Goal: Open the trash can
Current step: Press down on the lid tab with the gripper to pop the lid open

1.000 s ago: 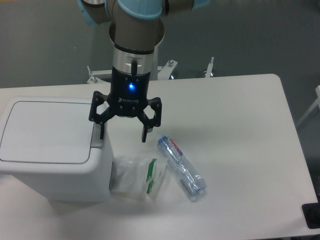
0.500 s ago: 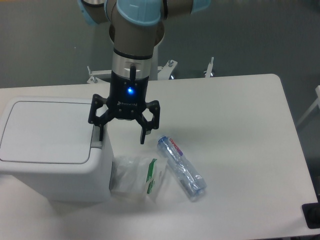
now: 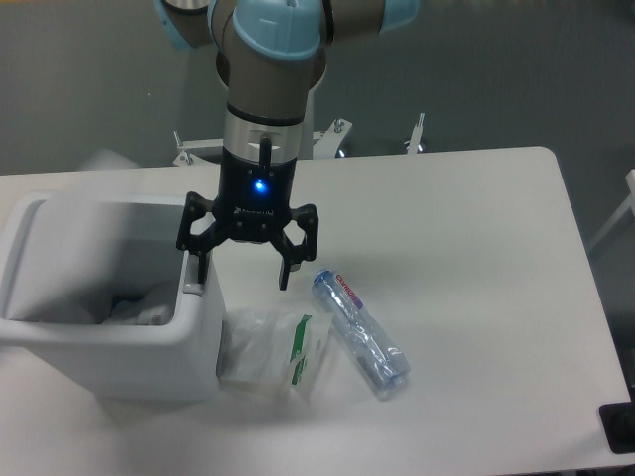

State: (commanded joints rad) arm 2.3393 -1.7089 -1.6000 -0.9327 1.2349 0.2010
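Observation:
The white trash can (image 3: 109, 342) stands at the left of the table. It is open: the lid is swinging up at the left side, seen as a blurred pale edge (image 3: 99, 161), and crumpled pale waste (image 3: 139, 302) shows inside. My gripper (image 3: 243, 276) is open, pointing down. Its left finger (image 3: 201, 266) is on the grey push tab (image 3: 192, 288) at the bin's right rim. Its right finger hangs over the table beside the bin. The gripper holds nothing.
A clear plastic bag with a green label (image 3: 273, 352) lies on the table against the bin's right side. A crushed clear plastic bottle (image 3: 359, 334) lies to the right of it. Metal brackets (image 3: 337, 129) stand behind the table's far edge.
The lid was shut flat in both earlier frames and has now sprung open. The gripper has moved down slightly onto the push tab.

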